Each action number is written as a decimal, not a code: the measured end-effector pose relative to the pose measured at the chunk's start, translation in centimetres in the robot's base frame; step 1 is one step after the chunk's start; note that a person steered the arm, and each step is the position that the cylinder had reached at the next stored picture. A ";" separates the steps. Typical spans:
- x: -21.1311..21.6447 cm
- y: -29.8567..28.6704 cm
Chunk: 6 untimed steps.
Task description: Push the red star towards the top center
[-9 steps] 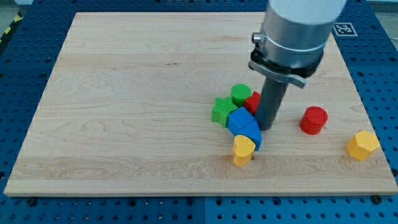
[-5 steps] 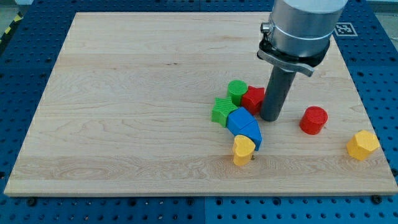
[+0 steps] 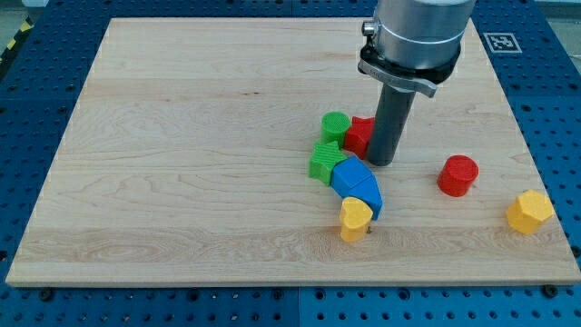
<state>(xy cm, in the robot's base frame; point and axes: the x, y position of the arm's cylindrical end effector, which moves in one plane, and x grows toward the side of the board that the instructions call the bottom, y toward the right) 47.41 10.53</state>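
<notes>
The red star point(image 3: 359, 135) lies right of the board's middle, partly hidden behind my rod. My tip point(image 3: 381, 163) rests on the board touching the star's right side. A green cylinder point(image 3: 334, 125) sits against the star's left. A green star point(image 3: 324, 162) lies just below them, touching a blue block point(image 3: 348, 174).
A second blue block point(image 3: 369, 194) and a yellow heart-like block point(image 3: 355, 219) lie below the cluster. A red cylinder point(image 3: 457, 175) stands to the right, and a yellow hexagon point(image 3: 529, 212) near the right edge. The wooden board point(image 3: 182, 182) sits on a blue perforated table.
My tip moved up and then left, pushing the red star and green cylinder up and to the left. The other blocks stayed put.
</notes>
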 end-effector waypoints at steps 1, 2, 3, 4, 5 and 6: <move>0.0 0.0; -0.9 -1.0; -2.5 -2.4; -3.3 -2.4; -4.3 -2.4; -4.3 -4.6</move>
<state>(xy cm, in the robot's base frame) 43.13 5.91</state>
